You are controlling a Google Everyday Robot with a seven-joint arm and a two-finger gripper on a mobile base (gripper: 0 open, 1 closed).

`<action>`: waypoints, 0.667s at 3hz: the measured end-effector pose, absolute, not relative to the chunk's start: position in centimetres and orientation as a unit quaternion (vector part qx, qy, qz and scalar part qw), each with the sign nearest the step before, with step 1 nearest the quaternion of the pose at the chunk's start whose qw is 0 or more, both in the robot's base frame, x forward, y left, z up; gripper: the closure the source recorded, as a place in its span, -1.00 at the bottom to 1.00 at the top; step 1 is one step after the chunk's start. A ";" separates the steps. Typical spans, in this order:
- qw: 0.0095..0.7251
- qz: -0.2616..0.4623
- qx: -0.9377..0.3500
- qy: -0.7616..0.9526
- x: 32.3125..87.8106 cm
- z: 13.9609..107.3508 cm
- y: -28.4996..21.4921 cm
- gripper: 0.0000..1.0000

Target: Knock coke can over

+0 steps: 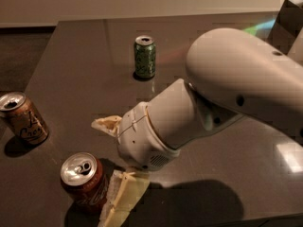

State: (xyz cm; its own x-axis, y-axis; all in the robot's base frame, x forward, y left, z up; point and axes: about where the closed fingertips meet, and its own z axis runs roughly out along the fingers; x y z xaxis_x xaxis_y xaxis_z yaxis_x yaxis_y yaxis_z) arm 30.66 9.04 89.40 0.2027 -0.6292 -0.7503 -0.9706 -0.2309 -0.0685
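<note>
The coke can (84,187), red with a silver top, stands upright near the table's front left edge. My gripper (101,172) is on the end of the large white arm (227,93) and hangs low over the table, just right of the can. It is open, with its tan fingers spread wide. One finger (107,124) points left above and behind the can. The other finger (122,200) lies right against the can's right side. I cannot tell whether it touches the can.
A green can (145,56) stands upright at the back middle of the dark table (71,70). A tan-orange can with dark cursive writing (23,118) stands at the left edge. The table's front edge runs close below the coke can.
</note>
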 end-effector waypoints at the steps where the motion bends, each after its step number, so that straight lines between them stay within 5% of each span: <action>1: 0.281 0.320 -0.724 0.543 30.1 89.4 10.1 -1.00; 2: 0.277 0.334 -0.726 0.533 29.7 89.3 10.9 -0.63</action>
